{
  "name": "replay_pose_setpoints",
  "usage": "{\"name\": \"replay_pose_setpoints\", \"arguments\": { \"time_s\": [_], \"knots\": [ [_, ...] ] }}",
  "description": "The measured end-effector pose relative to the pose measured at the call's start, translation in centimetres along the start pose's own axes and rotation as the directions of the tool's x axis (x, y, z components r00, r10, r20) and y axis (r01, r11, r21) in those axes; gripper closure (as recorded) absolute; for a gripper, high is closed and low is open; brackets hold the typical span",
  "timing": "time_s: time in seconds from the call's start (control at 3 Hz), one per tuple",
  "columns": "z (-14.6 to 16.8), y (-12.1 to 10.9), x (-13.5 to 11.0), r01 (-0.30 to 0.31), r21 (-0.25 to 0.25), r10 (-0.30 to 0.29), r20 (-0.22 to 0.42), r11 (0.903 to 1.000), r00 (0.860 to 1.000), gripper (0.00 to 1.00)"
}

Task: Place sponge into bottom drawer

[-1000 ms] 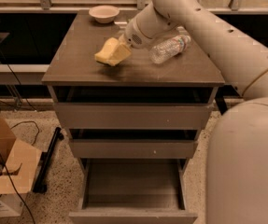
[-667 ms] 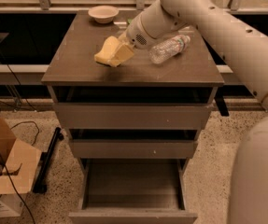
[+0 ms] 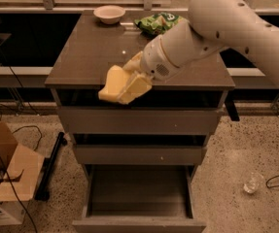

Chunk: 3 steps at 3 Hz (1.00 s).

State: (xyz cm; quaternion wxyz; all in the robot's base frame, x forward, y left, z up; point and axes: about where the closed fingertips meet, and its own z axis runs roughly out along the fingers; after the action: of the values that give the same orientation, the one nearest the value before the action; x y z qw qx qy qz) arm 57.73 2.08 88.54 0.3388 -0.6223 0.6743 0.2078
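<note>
Sponge (image 3: 112, 84) is pinched between the fingers of the gripper (image 3: 127, 89), out past the front edge of the cabinet top (image 3: 93, 52). Directly below, the bottom drawer (image 3: 139, 224) stands pulled out, bare floor showing. A bowl (image 3: 109, 13) and a bag (image 3: 156, 23) sit at the rear.

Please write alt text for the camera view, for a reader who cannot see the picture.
The robot's gripper holds a pale-yellow sponge over the front edge of a grey-brown cabinet, above the bottom drawer, which is pulled open. A bowl and a green snack bag sit at the back of the cabinet top.
</note>
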Motion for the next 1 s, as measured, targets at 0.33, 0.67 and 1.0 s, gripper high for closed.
{"name": "replay_pose_setpoints", "arguments": {
  "time_s": [0.33, 0.67, 1.0],
  "knots": [
    [0.3, 5.9, 2.7, -0.065, -0.056, 0.064, -0.023, 0.9963, 0.998, 1.0],
    [3.0, 10.2, 7.1, -0.215, -0.089, 0.213, -0.031, 0.9726, 0.977, 1.0],
    [7.3, 11.4, 11.7, -0.353, -0.087, 0.351, -0.034, 0.9317, 0.936, 1.0]
  ]
}}
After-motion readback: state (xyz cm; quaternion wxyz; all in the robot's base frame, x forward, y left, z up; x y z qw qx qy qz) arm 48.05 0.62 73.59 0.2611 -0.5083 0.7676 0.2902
